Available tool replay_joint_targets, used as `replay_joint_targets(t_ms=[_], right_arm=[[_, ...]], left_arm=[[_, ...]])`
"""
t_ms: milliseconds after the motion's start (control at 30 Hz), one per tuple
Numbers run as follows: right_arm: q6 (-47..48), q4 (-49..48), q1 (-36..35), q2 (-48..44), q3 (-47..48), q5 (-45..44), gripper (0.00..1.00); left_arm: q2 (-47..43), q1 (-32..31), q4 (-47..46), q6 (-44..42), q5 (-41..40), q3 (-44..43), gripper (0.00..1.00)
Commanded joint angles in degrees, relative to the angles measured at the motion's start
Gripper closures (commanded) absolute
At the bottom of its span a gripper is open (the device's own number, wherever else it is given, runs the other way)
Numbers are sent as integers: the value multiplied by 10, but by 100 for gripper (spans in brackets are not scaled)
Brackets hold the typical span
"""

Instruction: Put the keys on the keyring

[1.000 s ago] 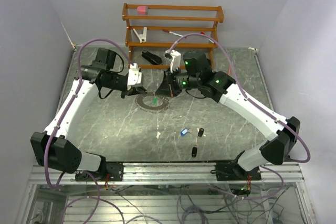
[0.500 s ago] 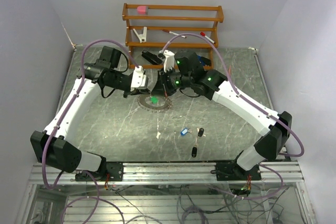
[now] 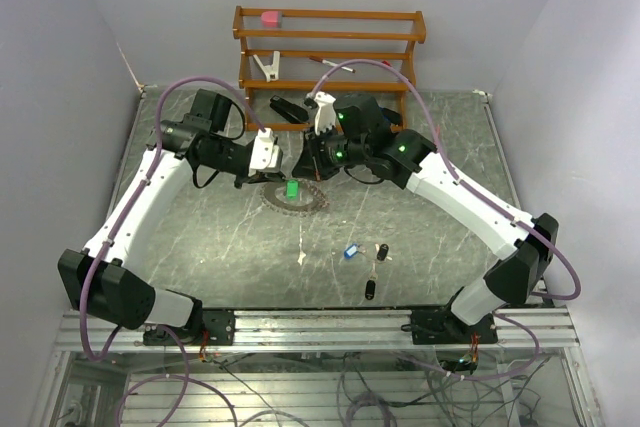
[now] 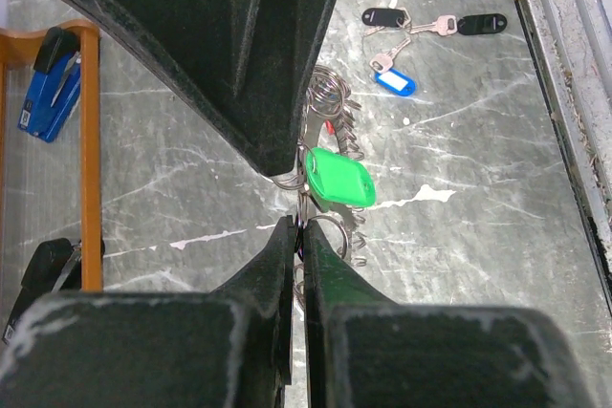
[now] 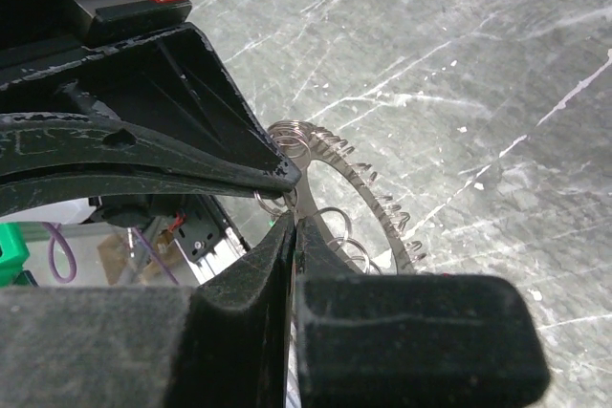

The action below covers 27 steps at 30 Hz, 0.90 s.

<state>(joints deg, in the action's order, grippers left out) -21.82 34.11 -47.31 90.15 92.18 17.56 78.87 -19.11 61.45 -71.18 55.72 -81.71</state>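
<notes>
The keyring (image 3: 300, 199) is a flat toothed metal ring, pinched between both grippers at mid-table and seen edge-on in the left wrist view. My left gripper (image 4: 301, 226) is shut on the keyring (image 4: 325, 102) at its rim. My right gripper (image 5: 292, 222) is shut on the same rim of the keyring (image 5: 368, 188), tip to tip with the left fingers (image 5: 220, 155). A green key (image 3: 292, 188) hangs at the ring, its head (image 4: 339, 179) just past my left fingertips. A blue key (image 3: 351, 251) and two black keys (image 3: 383, 252) (image 3: 369, 290) lie loose nearer the bases.
A wooden rack (image 3: 330, 47) stands at the back, holding a pink item (image 3: 270, 18), a white clip (image 3: 268, 65) and a red-capped marker (image 3: 325, 62). A black stapler (image 3: 288, 109) lies in its bottom tier. A blue stapler (image 4: 48, 93) shows inside the rack.
Both grippers have stayed shut on the keyring, the right arm moving slightly left and the left gripper slightly right. The green key's head has turned and shows larger.
</notes>
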Motion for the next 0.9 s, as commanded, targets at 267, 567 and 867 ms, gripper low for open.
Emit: replay_joint_targets(t_ms=[267,567,867], right_arm=[[1,31,0,-1,24,-6,100],[-2,25,0,15,41,9,100],[-14,11,0,12,32,30,100]], left_arm=[[2,-6,20,-26,49,-35,93],[3,-9,25,-36,40,-36,93],[5,-12,17,-37,29,-37,93]])
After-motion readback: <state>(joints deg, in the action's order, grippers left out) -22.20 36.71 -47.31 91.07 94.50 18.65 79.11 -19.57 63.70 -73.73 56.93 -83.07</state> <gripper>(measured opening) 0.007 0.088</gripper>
